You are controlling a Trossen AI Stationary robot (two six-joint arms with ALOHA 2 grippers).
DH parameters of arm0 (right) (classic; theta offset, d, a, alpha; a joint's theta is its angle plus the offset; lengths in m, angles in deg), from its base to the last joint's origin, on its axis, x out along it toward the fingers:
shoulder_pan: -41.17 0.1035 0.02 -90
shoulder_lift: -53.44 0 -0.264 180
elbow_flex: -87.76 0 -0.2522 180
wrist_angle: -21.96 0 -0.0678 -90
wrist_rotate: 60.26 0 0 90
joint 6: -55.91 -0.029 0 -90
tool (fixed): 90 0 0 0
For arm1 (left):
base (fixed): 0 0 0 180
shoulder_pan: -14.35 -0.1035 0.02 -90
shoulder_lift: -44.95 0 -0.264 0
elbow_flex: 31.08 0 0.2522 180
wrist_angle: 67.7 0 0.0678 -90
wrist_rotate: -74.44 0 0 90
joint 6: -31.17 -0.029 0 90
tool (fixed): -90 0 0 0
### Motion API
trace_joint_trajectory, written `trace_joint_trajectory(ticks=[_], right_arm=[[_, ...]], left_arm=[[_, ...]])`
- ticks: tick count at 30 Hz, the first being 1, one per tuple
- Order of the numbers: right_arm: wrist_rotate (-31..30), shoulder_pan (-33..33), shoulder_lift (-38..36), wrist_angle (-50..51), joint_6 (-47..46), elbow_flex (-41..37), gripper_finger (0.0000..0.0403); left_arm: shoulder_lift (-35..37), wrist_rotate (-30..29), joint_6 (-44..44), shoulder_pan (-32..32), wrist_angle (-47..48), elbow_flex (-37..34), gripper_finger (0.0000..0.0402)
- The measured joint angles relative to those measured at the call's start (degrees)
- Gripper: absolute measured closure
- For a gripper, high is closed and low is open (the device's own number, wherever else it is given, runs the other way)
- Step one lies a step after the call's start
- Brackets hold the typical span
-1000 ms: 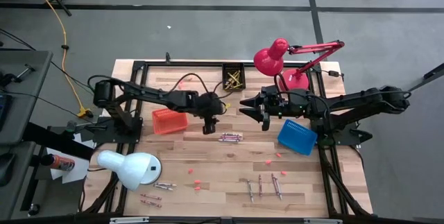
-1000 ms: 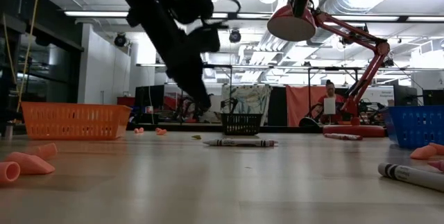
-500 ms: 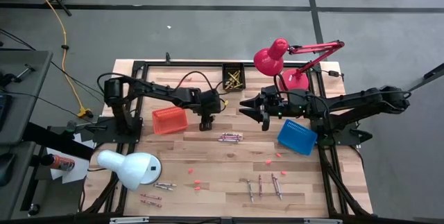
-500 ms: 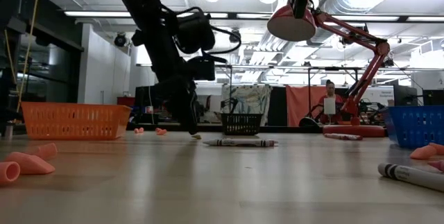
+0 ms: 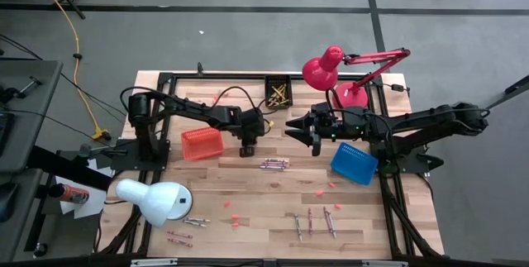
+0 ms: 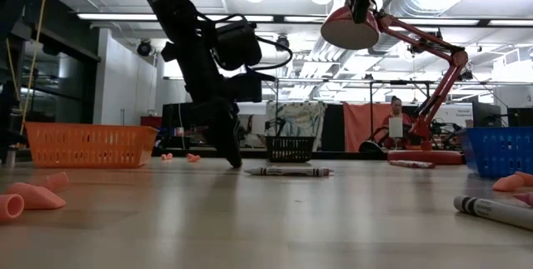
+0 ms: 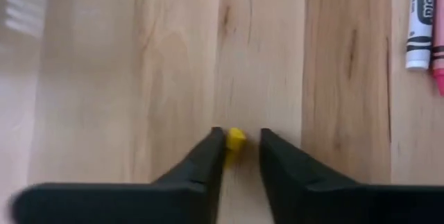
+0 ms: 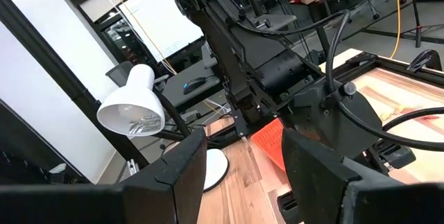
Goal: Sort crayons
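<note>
Your left tool is pressing down on the wooden worktop, its two dark fingers narrowed around a small yellow crayon that is sitting between the tips; whether they are gripping it is not clear. A bunch of crayons is lying near it, toward the worktop's middle. More crayons are lying along the front edge. Your right tool is hanging open above the worktop beside the blue basket.
</note>
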Motion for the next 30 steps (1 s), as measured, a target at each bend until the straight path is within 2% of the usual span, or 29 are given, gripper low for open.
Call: trace_joint_trajectory(ticks=[2,4,13,17,20,24,30], right_arm=[[0.0,0.0,0.0,0.0,0.0,0.0,0.0221],[0.0,0.0,0.0,0.02,0.0,0.0,0.0221],[0.0,0.01,0.0,1.33,0.02,0.0,0.0221],[0.0,0.02,0.0,1.29,0.56,0.0,0.0221],[-0.02,0.02,0.0,1.31,2.49,0.0,0.0221],[-0.01,0.01,0.0,1.94,5.86,-0.02,0.0221],[-0.02,0.01,0.0,2.16,9.64,-0.02,0.0221]], left_arm=[[-0.06,-0.01,0.48,-0.04,-0.07,0.0,0.0376],[-0.07,-0.17,1.58,-0.05,-0.02,-0.01,0.0392],[1.97,0.37,4.89,-0.26,0.52,-0.47,0.0399],[7.73,2.35,5.22,-0.48,-1.11,-0.33,0.0401],[12.7,2.67,8.89,-0.53,-2.52,-0.48,0.0401],[20.37,2.74,14.56,1.05,-11.05,-1.78,0.0401],[27.79,2.15,24.18,4.72,-35.32,-8.98,0.0401]])
